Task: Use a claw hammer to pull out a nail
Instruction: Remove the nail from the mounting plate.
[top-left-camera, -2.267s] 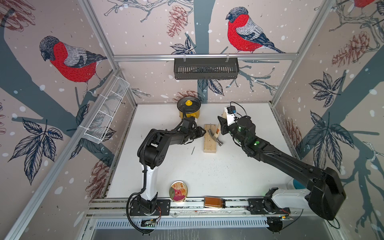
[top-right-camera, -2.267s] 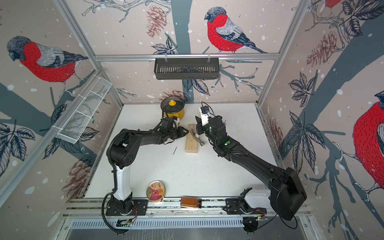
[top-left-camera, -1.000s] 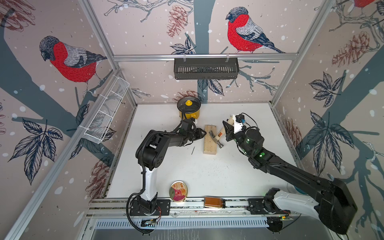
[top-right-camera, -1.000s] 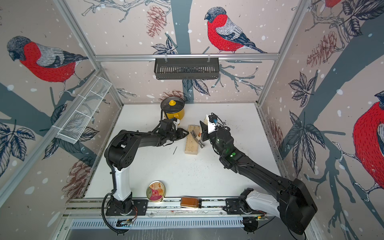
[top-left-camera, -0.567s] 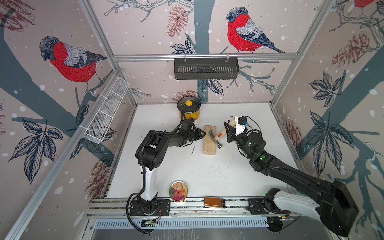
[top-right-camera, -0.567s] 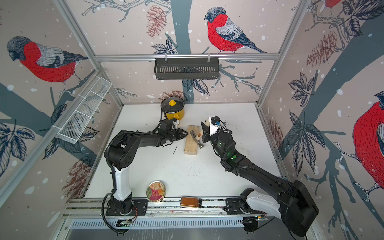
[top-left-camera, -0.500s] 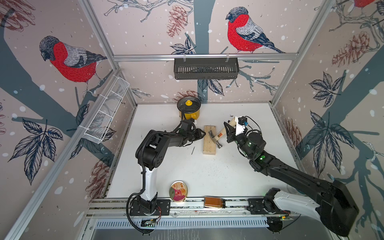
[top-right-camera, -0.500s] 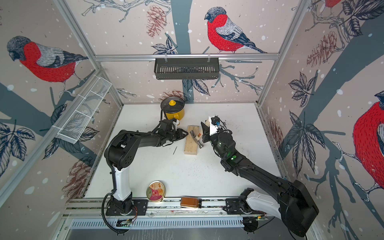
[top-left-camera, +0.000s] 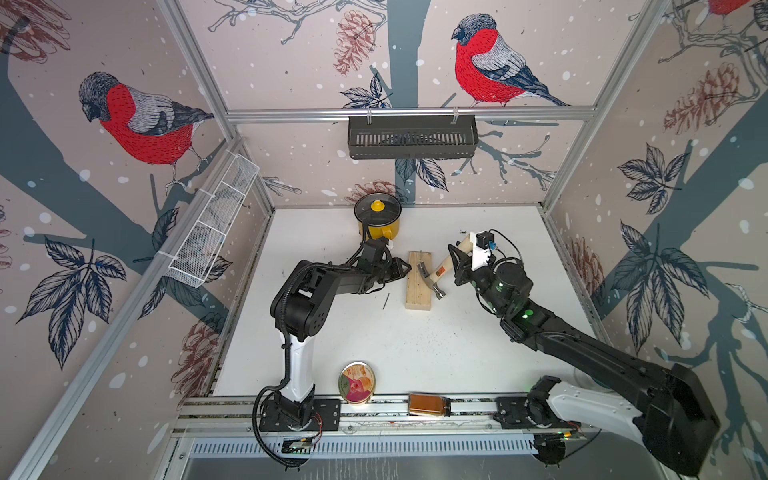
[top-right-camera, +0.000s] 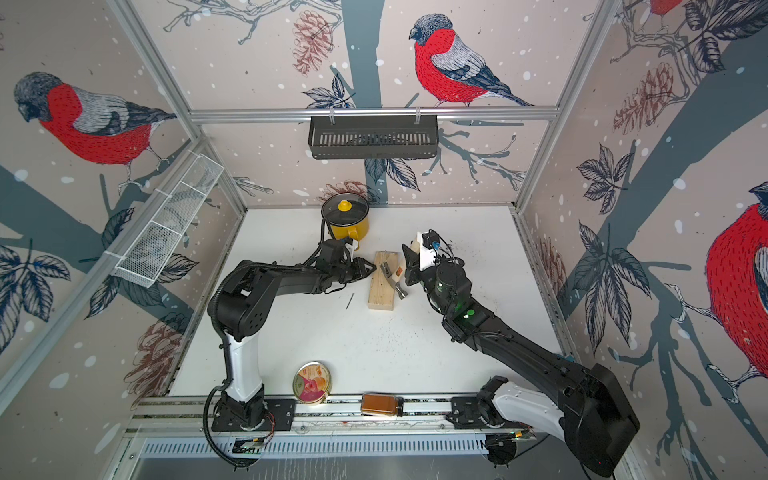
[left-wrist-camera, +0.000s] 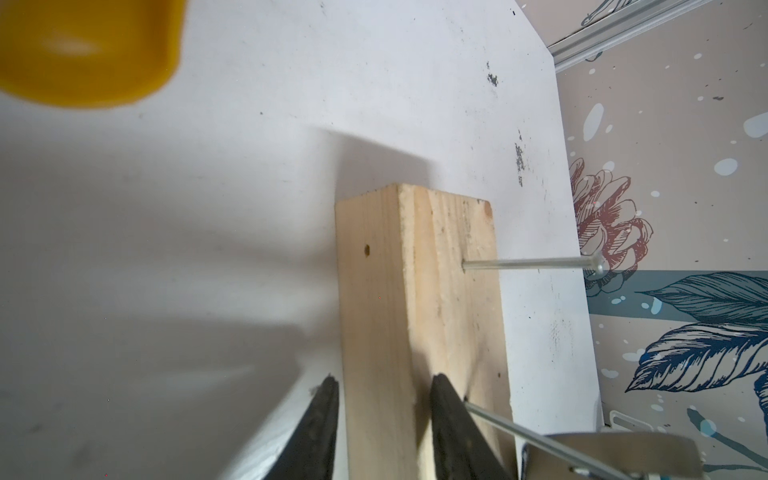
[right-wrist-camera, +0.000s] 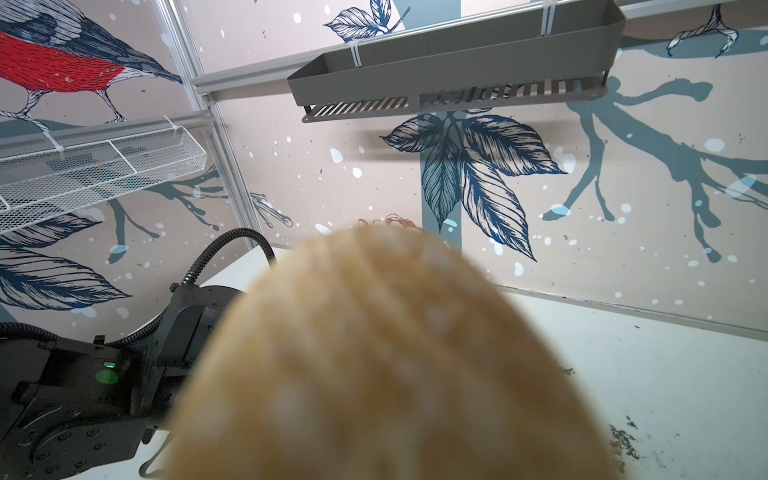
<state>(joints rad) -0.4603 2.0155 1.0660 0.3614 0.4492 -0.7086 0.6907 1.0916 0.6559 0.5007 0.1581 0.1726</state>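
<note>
The left pincer (left-wrist-camera: 384, 382) part open at wood block's side; right pincer (top-left-camera: 458, 262) tight on claw hammer (top-left-camera: 441, 271).

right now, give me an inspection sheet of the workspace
surface: white table, dark specks, loose nail beside block
job's things: hammer head over block's edge; one nail stands free in it, second nail meets the hammer head
clutter: yellow pot, tin, amber jar on front rail
grippers: left gripper part open at block's side; right gripper holds hammer handle
cables: black hose loops at left arm's base; thin lead loops over right wrist
surroundings: black shelf, mesh basket, bird-print walls
</note>
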